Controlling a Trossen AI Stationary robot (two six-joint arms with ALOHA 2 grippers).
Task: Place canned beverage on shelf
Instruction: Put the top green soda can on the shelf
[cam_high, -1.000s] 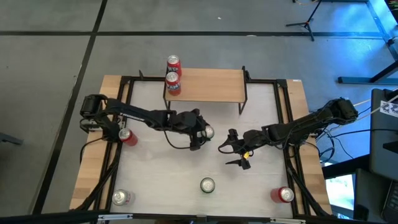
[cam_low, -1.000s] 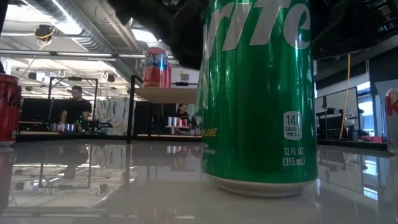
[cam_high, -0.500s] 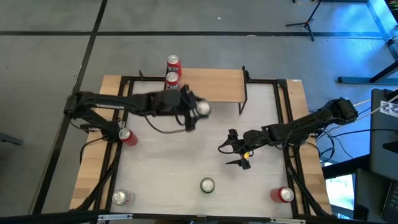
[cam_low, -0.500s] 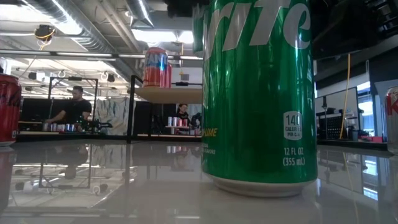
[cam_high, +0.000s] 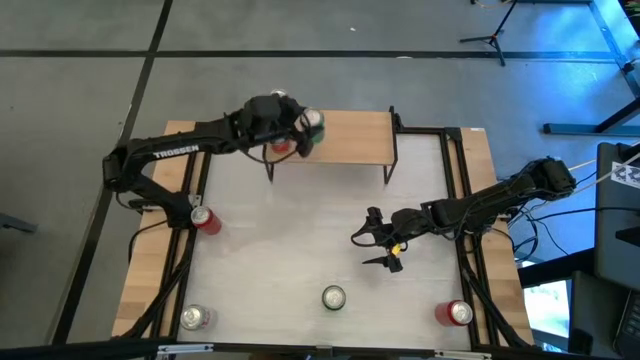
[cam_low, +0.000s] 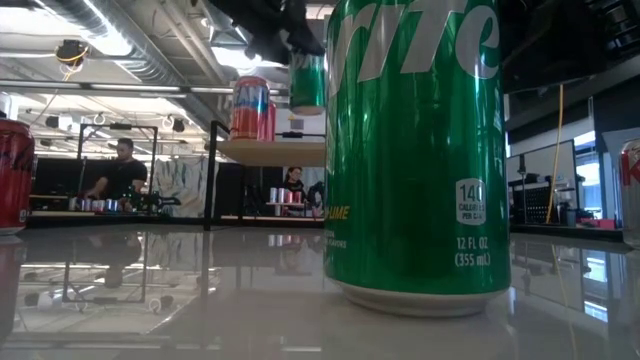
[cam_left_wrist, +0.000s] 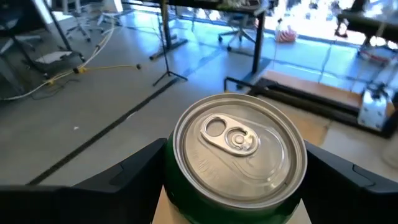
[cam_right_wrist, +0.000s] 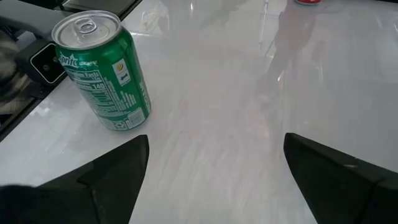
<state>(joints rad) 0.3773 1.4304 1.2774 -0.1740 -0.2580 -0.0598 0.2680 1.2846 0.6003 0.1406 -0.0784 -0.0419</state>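
My left gripper (cam_high: 306, 128) is shut on a green can (cam_high: 314, 122) and holds it in the air over the left part of the shelf (cam_high: 350, 138), a small light-wood board on thin black legs at the table's far edge. In the low view the green can (cam_low: 307, 82) hangs above the shelf board (cam_low: 270, 151), beside a red can (cam_low: 250, 107) that stands on it. My right gripper (cam_high: 364, 251) waits open over the table's middle right, and nothing is between its fingers (cam_right_wrist: 112, 174). My left gripper pinches the green can's side wall (cam_left_wrist: 186, 202) just below its rim, one finger (cam_left_wrist: 124, 177) on each side. The fingers come nearly level from the table's left. The can stands upright, its silver top (cam_left_wrist: 236, 149) up, lifted clear of the shelf.
Another green can (cam_high: 333, 297) stands near the front edge, close before the low camera (cam_low: 415, 150). Red cans stand at the left and front right (cam_high: 457, 313), and a silver one at the front left. Black frame rails (cam_high: 190, 200) run along the table's sides.
My left gripper has carried the green can up and toward the table's far edge, from the middle of the table to above the shelf's left part. The can has stayed upright in the hold.
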